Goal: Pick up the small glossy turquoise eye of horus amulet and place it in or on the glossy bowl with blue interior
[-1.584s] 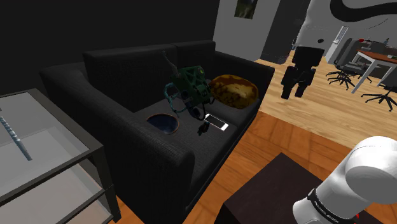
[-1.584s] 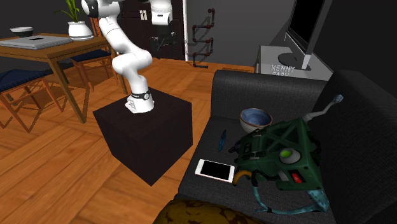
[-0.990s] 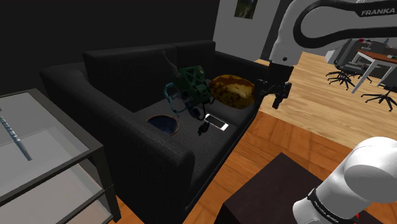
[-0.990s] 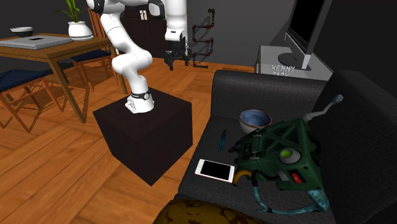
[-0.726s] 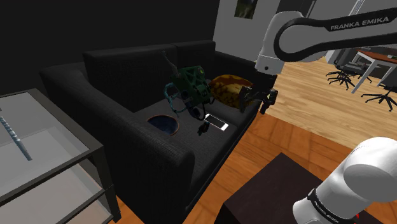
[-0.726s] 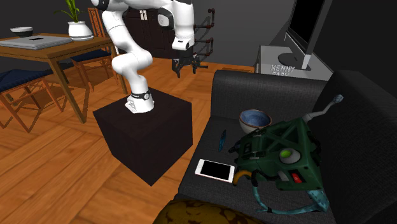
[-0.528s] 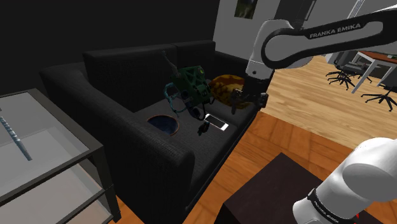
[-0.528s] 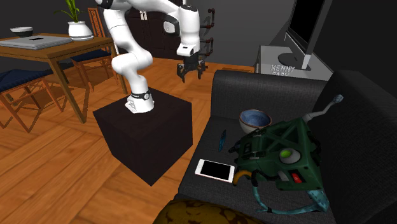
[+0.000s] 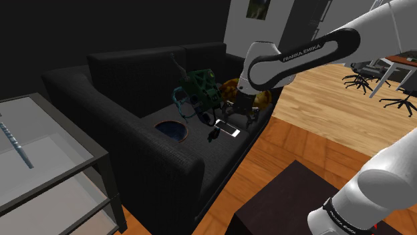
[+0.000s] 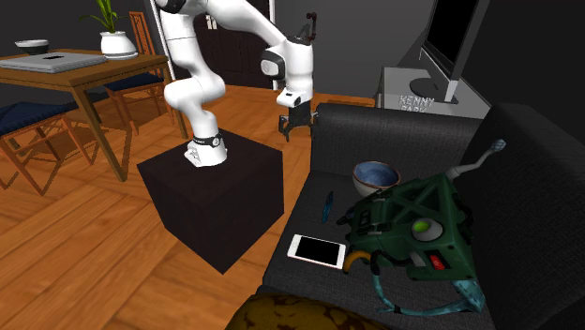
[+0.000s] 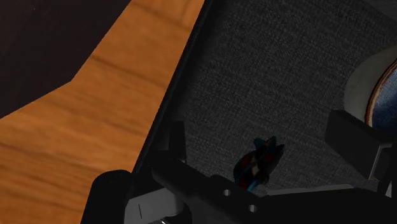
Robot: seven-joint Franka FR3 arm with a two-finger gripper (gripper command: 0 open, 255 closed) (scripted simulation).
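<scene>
Gripper (image 11: 261, 132) over the dark sofa seat (image 11: 273, 63), fingers spread wide, little teal amulet (image 11: 257, 162) lying between them untouched, blue-inside bowl (image 11: 374, 89) near one finger, wood floor (image 11: 95, 114) past the seat edge.

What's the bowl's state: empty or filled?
Empty: the bowl shows a bare blue interior, and the amulet lies on the sofa seat beside it.

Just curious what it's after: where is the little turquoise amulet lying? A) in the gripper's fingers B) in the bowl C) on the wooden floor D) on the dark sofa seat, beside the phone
D: the amulet lies on the sofa seat beside the phone, apart from the bowl and the open gripper.
</scene>
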